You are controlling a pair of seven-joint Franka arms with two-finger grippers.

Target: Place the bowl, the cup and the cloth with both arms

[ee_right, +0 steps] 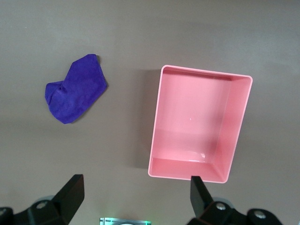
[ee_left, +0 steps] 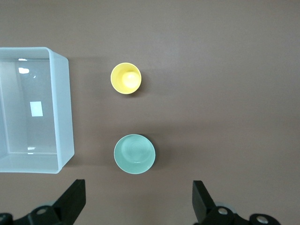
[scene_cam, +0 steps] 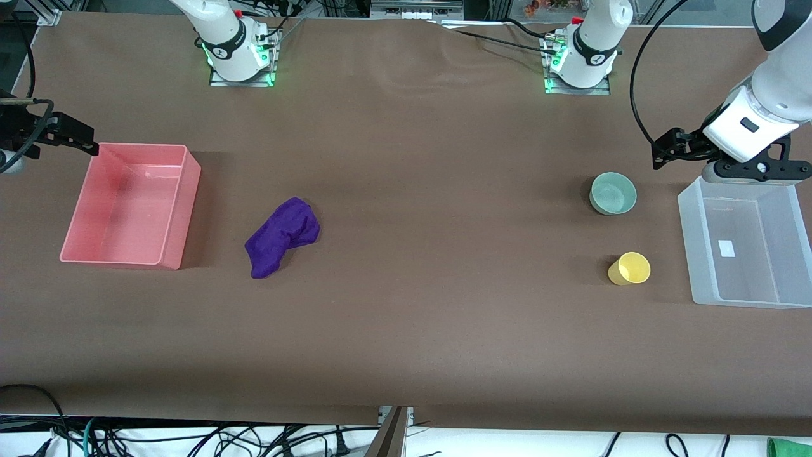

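The sage-green bowl (scene_cam: 613, 193) stands upright toward the left arm's end of the table, and the yellow cup (scene_cam: 629, 268) stands nearer the front camera than it. Both show in the left wrist view: bowl (ee_left: 134, 153), cup (ee_left: 125, 78). The purple cloth (scene_cam: 282, 236) lies bunched beside the pink bin; it also shows in the right wrist view (ee_right: 75, 95). My left gripper (scene_cam: 758, 171) hangs high over the clear bin's farther end, open and empty (ee_left: 139, 201). My right gripper (scene_cam: 13, 152) is mostly cut off at the view's edge, high by the pink bin's farther corner, open and empty (ee_right: 136, 197).
An empty pink bin (scene_cam: 184, 209) sits toward the right arm's end of the table, also in the right wrist view (ee_right: 156, 122). An empty clear plastic bin (scene_cam: 690, 247) sits at the left arm's end beside bowl and cup, also in the left wrist view (ee_left: 69, 108).
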